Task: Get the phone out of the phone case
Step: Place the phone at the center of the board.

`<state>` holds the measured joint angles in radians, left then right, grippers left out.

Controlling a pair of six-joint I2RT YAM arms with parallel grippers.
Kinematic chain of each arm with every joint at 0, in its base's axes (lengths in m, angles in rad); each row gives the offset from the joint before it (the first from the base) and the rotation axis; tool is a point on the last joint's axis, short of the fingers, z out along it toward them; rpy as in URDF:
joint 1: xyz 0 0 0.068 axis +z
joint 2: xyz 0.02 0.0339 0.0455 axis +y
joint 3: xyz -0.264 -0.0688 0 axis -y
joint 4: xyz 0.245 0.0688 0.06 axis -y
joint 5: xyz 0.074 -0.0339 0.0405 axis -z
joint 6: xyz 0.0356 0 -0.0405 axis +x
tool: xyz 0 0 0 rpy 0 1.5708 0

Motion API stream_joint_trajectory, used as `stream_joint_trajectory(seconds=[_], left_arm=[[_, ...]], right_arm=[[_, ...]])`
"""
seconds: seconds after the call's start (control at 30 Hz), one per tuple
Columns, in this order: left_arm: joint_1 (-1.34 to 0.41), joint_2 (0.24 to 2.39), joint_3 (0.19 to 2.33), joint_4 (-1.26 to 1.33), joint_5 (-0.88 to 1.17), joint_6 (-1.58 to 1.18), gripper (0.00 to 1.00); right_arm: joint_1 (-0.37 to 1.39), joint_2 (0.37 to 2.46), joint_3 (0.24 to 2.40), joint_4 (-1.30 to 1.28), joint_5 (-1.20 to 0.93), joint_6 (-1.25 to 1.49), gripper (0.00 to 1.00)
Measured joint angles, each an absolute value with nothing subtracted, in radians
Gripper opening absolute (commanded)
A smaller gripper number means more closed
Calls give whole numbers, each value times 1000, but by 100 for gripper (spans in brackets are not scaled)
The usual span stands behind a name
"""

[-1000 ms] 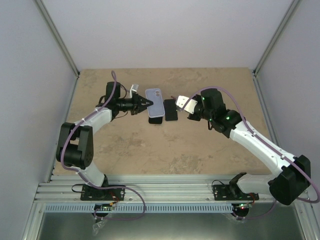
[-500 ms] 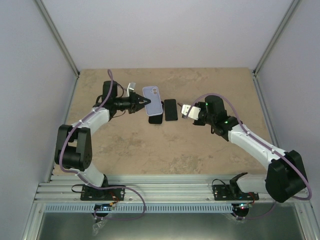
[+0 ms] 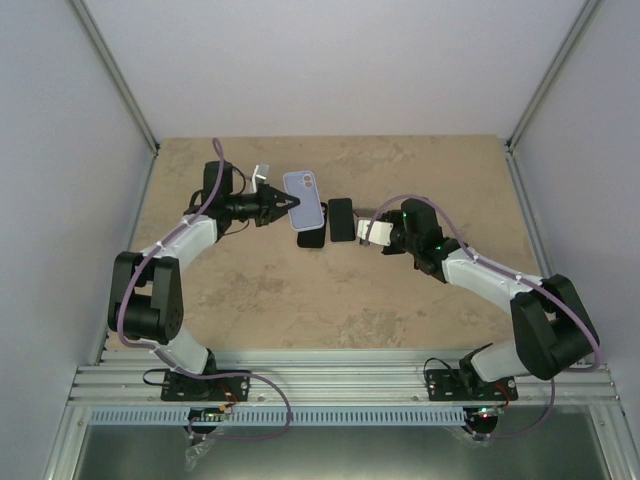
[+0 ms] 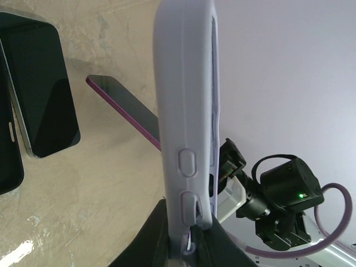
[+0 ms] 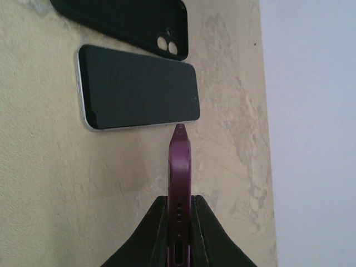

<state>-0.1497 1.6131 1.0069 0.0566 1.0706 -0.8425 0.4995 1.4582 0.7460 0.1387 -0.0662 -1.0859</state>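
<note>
Left gripper point(image 4: 186, 247) is pinched tight on the long side of the lavender phone case point(image 4: 186, 100), holding it up off the table point(image 3: 300, 300), just left of the black phone point(image 3: 341, 220). Right gripper point(image 5: 179, 206) clamps the purple phone point(image 5: 179, 172), out of the case, tip just beside the black phone's long edge. A black case point(image 5: 133, 19) lies along the black phone's other side.
</note>
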Motion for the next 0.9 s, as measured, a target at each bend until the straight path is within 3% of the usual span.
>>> stream_joint_trajectory(seconds=[0.4, 0.9], left_arm=[[-149, 1613, 1007, 50, 1067, -841, 0], [-149, 1613, 1007, 49, 1066, -841, 0]], right_arm=[[500, 1550, 673, 311, 5, -1176, 5], [507, 1614, 514, 590, 56, -1213, 23]])
